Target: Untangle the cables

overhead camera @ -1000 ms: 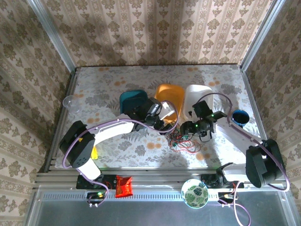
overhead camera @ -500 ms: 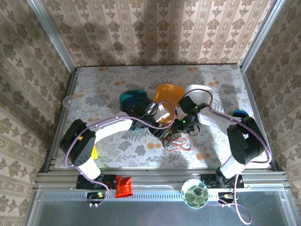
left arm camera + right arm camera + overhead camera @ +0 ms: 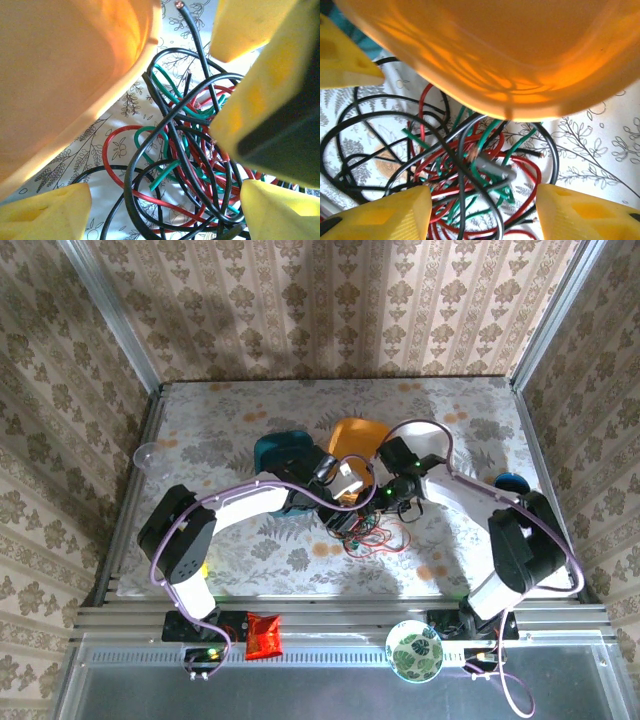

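While both arms reach inward over the cables (image 3: 376,539), left hand (image 3: 161,212) and right hand (image 3: 485,210) hover with fingers apart.

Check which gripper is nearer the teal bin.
Left. The left gripper hangs over the cables just off the teal bin. The right gripper is over the same tangle but on the side away from that bin, next to the orange bin.

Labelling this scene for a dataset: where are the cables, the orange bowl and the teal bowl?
cables (image 3: 375,540): top view, middle of the tangle.
orange bowl (image 3: 65,70): left wrist view, its side wall.
teal bowl (image 3: 278,448): top view, uncovered left part.
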You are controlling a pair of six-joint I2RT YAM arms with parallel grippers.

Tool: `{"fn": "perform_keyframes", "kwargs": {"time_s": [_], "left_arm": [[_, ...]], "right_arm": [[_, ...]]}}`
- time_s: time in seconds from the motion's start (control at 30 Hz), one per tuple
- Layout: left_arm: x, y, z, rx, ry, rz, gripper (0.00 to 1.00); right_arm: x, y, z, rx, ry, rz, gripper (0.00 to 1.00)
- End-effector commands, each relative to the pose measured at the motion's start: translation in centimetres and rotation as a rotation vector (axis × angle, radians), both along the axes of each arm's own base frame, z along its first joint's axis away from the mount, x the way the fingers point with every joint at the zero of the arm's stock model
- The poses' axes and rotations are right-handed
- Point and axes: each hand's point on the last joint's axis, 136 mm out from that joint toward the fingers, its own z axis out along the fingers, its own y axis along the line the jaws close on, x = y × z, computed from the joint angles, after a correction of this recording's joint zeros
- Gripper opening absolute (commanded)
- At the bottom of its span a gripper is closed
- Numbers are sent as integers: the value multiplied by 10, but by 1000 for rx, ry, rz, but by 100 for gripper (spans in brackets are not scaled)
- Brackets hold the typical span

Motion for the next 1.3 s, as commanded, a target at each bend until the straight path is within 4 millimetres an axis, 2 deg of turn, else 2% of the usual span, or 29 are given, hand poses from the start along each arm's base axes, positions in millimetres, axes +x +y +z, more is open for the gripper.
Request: {"fn": "perform_keyframes", "kwargs": {"time_s": [0.0,0.13,0.23,0.43,0.57,0.67,0.77,0.9,0.93,1.1,1.27], "left_arm": [[-1,1,-8,41,-20,-29,78],[-1,0,-10,49,-30,-38,77],[0,-2,-11,52,-38,-39,77],[1,-4,-10,54,-62,-40,77],[7,-7,-12,63,-87,-25,76],[15,-10,-15,81,-103,4,75],[21,-11,-21,106,-119,29,72],[24,-13,-29,131,-118,45,70],[24,-13,-31,135,-117,44,70],[22,-9,-41,158,-113,52,70],[23,-8,-44,159,-115,56,71]], "right_arm": [[-11,-11,12,-15,-12,-5,57],[-27,-14,12,-12,28,15,51],[-31,-14,5,-14,52,14,38],[-20,-5,-12,5,67,7,34],[-11,2,-20,13,78,15,15],[-10,1,-17,6,69,16,5],[-4,-7,1,-14,-11,-5,1],[3,-14,37,12,-153,-56,0],[4,-17,53,30,-204,-72,0],[17,-49,94,18,-343,-227,0],[28,-83,135,17,-475,-389,0]]}}
